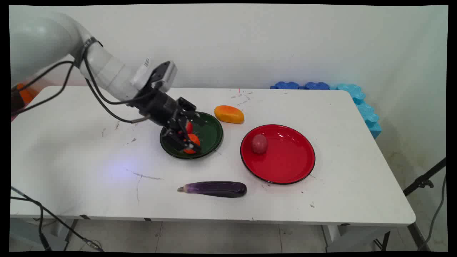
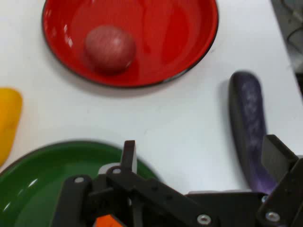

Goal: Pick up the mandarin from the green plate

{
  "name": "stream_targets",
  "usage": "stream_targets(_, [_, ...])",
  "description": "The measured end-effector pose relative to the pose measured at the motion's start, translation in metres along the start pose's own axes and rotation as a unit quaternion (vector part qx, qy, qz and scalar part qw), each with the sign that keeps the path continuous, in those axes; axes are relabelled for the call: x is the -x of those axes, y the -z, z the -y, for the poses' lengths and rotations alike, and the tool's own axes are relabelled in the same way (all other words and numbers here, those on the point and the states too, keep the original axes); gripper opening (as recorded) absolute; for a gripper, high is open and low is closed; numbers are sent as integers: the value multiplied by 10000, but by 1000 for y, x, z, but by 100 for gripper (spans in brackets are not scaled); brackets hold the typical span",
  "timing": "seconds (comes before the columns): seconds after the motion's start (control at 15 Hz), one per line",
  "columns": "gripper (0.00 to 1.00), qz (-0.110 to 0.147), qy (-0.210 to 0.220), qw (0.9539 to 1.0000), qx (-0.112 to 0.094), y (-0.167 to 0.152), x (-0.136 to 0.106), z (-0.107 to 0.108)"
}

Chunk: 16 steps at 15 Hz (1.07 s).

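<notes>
Black two-finger end effector (image 1: 185,137) over the round dark-green plate (image 1: 210,134), open above a small orange-red fruit (image 1: 193,140); round red plate (image 1: 285,160), right, holds a dull-red ball-shaped fruit (image 1: 259,144).

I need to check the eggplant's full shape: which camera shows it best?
The main view: the purple eggplant lies whole and unobstructed on the white table, stem to the picture's left, in front of the red plate. In the hand view its lower end is hidden behind the end effector.
</notes>
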Motion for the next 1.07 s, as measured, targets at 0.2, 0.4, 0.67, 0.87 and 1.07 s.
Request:
stream_targets(0.2, [100,277,-123,9995,-105,10,13,18])
stream_targets(0.4, [100,500,-245,9984,-133,7,23,32])
stream_targets(0.67, [100,760,-398,9962,-122,-6,33,54])
stream_targets(0.87, [100,908,-478,9947,-23,-18,41,64])
stream_targets(1.07, [100,991,-549,9935,70,-29,47,71])
